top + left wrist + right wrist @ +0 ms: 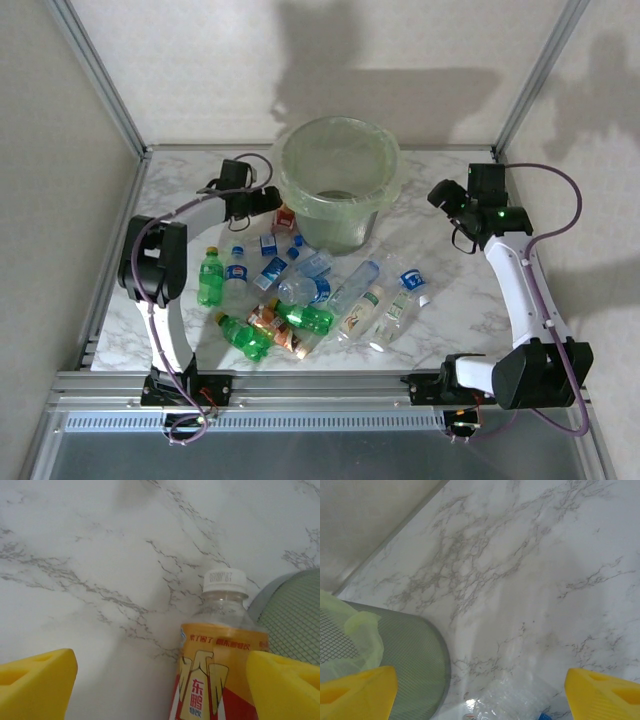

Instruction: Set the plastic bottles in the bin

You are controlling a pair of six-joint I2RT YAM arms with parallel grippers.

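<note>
Where its arm [195, 212] reaches, left gripper [160, 680] (agape) flanks orange-labelled bottle [220, 670].

Round bin [345, 225] lined pale green, upright at rear; mixed plastic bottles [352, 290] strewn just before it, mostly lying

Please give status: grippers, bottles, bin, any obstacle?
Left gripper open, orange-labelled bottle between its fingers, not gripped. Right gripper open, empty, beside bin. Other bottles on table before bin. No obstacle seen.
</note>
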